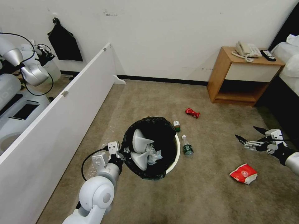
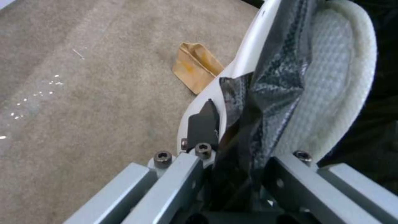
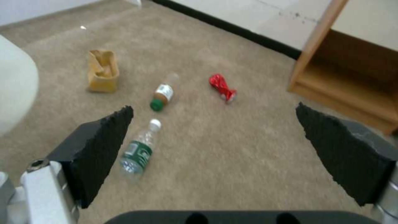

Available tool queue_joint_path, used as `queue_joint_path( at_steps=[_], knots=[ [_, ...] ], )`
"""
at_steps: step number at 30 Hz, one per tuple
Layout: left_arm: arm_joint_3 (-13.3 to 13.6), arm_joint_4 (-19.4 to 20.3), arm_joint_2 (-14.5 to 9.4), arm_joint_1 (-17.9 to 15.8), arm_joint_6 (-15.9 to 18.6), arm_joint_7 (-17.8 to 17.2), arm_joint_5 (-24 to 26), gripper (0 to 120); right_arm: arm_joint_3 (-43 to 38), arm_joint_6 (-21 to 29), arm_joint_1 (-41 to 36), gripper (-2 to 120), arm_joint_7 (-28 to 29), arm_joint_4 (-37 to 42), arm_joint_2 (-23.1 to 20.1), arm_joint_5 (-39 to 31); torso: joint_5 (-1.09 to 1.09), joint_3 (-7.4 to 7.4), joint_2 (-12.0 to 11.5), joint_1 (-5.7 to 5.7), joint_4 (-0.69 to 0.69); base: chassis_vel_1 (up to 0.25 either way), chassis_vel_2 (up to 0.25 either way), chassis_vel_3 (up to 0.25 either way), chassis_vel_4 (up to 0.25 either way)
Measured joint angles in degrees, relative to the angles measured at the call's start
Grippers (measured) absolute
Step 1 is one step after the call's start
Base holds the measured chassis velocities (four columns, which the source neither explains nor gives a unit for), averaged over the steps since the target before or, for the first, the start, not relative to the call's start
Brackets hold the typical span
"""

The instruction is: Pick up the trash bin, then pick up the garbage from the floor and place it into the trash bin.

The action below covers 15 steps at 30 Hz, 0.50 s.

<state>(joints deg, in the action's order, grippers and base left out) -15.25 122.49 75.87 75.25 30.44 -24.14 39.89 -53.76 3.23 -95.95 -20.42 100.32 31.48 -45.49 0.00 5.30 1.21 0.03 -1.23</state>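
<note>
The trash bin, white with a black bag over its rim, stands mid-floor. Two white slippers and a crumpled tissue lie inside. My left gripper is shut on the bin's left rim, pinching the bag and the white wall, with a slipper just behind. My right gripper hangs open to the right above the carpet. On the floor lie two bottles, a crushed red can, a red-white snack packet and a tan paper bag.
A long white panel runs along the left. A wooden nightstand with a telephone stands at the back right beside a bed. Another robot is behind the panel. Open carpet lies between bin and nightstand.
</note>
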Motion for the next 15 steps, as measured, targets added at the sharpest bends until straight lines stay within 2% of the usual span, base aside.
queue_joint_path(
  at_steps=[3, 8, 10, 15],
  knots=[
    [0.7, -0.2, -0.1, -0.3, -0.2, 0.0, 0.5, 1, 0.3, 0.3, 0.4, 100, 0.0, -1.1, 0.2, 0.7, 0.00, -0.01, 0.0, 0.00, 0.00, 0.000, 0.000, 0.000, 0.000],
    [1.2, 0.0, -1.7, -0.3, -0.4, -0.3, 1.8, 1, 0.8, 1.5, 0.5, 100, 1.0, -2.2, -0.1, 0.8, 0.00, -0.01, 0.0, 0.00, 0.00, 0.000, 0.000, 0.000, 0.000],
    [1.0, 0.8, -3.4, 0.2, -0.6, -0.5, 3.0, 1, 1.5, 2.3, 0.2, 100, 1.9, -3.5, -1.3, 0.9, -0.01, -0.02, 0.0, 0.00, 0.01, 0.000, 0.000, 0.000, 0.000],
    [0.9, 1.8, -4.0, 1.6, -0.8, -0.5, 3.4, 1, 4.0, 3.7, 0.2, 100, 4.2, -4.3, -2.4, -0.7, -0.02, -0.02, 0.0, -0.01, 0.01, 0.000, 0.000, 0.000, 0.000]
  ],
)
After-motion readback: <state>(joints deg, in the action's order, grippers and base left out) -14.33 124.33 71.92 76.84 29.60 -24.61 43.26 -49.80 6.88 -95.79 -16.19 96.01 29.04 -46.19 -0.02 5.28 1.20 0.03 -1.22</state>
